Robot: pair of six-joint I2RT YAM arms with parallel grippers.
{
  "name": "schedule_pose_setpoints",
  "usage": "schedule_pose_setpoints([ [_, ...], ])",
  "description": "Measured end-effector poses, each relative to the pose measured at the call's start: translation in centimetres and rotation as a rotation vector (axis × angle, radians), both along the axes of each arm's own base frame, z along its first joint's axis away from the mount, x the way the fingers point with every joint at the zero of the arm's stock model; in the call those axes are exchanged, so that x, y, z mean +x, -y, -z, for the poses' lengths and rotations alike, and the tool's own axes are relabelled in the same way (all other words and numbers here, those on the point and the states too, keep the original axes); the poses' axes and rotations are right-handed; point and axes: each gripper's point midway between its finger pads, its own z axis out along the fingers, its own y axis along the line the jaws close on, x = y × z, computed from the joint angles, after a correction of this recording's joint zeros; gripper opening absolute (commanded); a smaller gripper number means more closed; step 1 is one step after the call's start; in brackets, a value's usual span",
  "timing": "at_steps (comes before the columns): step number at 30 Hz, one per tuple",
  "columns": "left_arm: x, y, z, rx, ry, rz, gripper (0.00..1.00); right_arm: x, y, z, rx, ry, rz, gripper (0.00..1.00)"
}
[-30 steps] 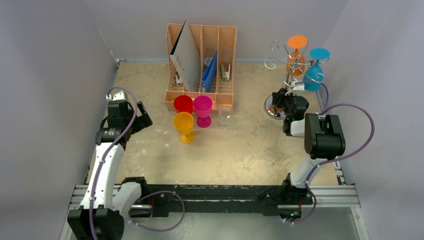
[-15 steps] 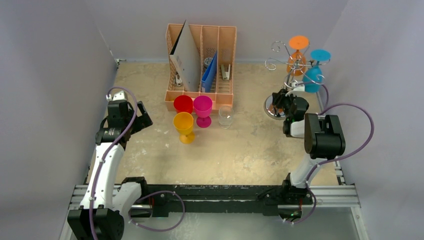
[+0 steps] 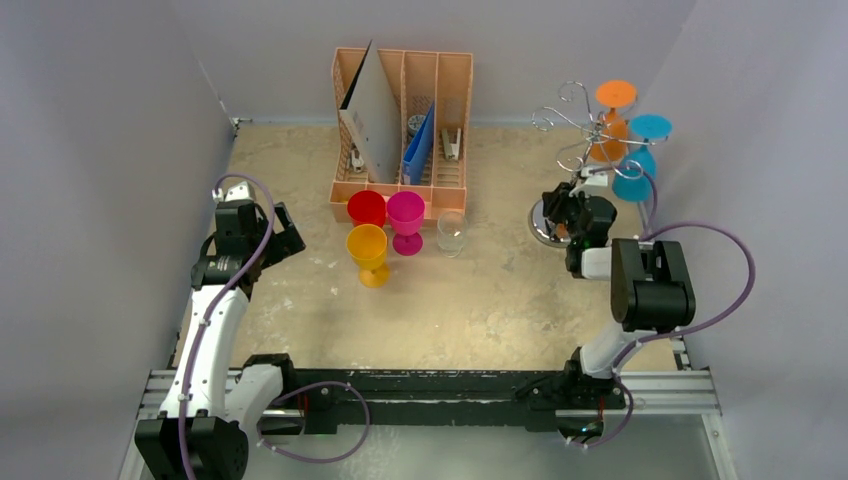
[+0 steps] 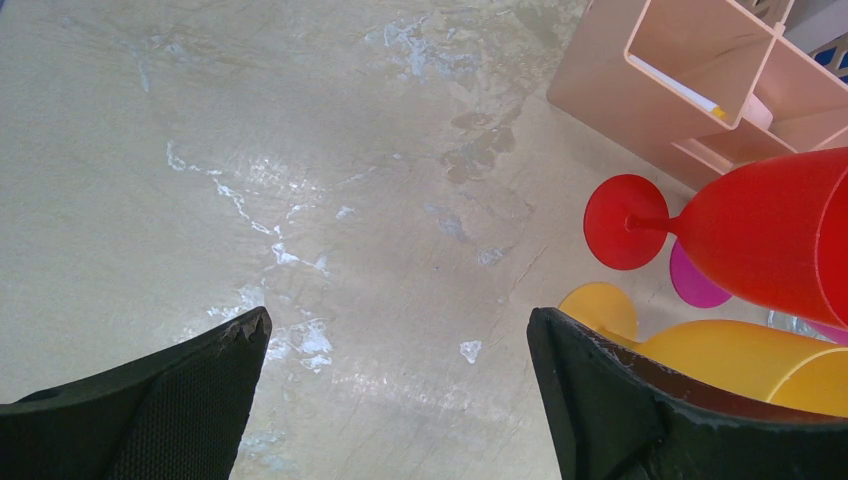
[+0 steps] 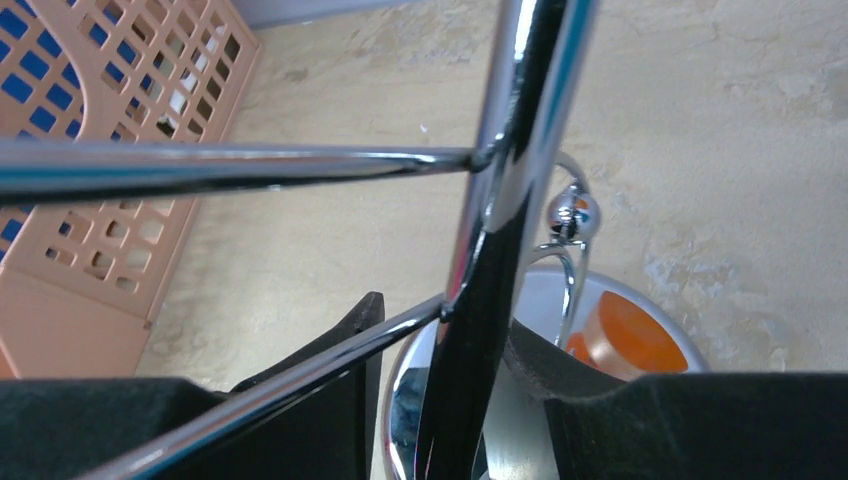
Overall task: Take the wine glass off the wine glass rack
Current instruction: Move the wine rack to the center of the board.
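The silver wine glass rack (image 3: 570,122) stands at the back right on its shiny disc base (image 3: 545,222), leaning toward the right wall. An orange wine glass (image 3: 612,112) and a blue wine glass (image 3: 638,160) hang upside down from its arms. My right gripper (image 3: 566,206) is shut on the rack's lower stem (image 5: 500,250), which runs between the fingers (image 5: 590,375). An orange reflection (image 5: 625,335) shows on the disc. My left gripper (image 4: 400,335) hangs open over bare table at the left (image 3: 285,238), holding nothing.
A peach slotted organiser (image 3: 450,62) with folders stands at the back centre. In front of it are a red goblet (image 3: 366,208), a magenta goblet (image 3: 406,220), a yellow goblet (image 3: 368,252) and a clear glass (image 3: 451,232). Grey walls close both sides.
The rack's top, with both hanging glasses, has swung to the right and toward the front. The right arm has shifted slightly right. The left arm has not moved.
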Motion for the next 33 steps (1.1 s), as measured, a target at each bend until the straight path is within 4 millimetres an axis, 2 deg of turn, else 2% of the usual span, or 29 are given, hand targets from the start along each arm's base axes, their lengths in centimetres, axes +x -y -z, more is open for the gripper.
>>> schedule_pose_setpoints([
  [6, 0.0, 0.0, 0.0, 0.000, 0.002, 0.001, 0.98, -1.2, -0.5, 0.1, -0.001, -0.031, -0.016, 0.00],
  [13, 0.1, 0.1, 0.0, -0.002, 0.003, 0.003, 0.98, -1.6, -0.8, 0.1, 0.039, -0.027, -0.018, 0.00],
  [15, 0.1, 0.1, 0.0, -0.003, 0.003, 0.003, 0.98, -1.7, -0.9, 0.1, 0.046, -0.024, -0.017, 0.09],
  [17, 0.1, 0.1, 0.0, -0.003, 0.003, 0.003, 0.98, -1.9, -0.9, 0.2, 0.046, -0.022, -0.015, 0.14],
  [19, 0.1, 0.1, 0.0, -0.003, 0.003, 0.003, 0.98, -2.3, -0.8, 0.1, 0.045, -0.024, -0.011, 0.28],
  [20, 0.1, 0.1, 0.0, -0.003, 0.003, 0.003, 0.98, -2.5, -0.8, 0.2, 0.045, -0.027, -0.011, 0.39],
  [22, 0.1, 0.1, 0.0, -0.004, 0.003, 0.005, 0.98, -3.0, -0.8, 0.1, 0.046, -0.035, -0.008, 0.47],
  [28, 0.1, 0.2, -0.1, -0.007, 0.004, 0.008, 0.98, -3.9, -0.8, -1.2, 0.036, -0.024, -0.004, 0.59],
  [33, 0.1, 0.2, -0.1, -0.008, 0.004, 0.009, 0.98, -4.1, -0.7, -3.0, 0.024, 0.022, -0.002, 0.64],
])
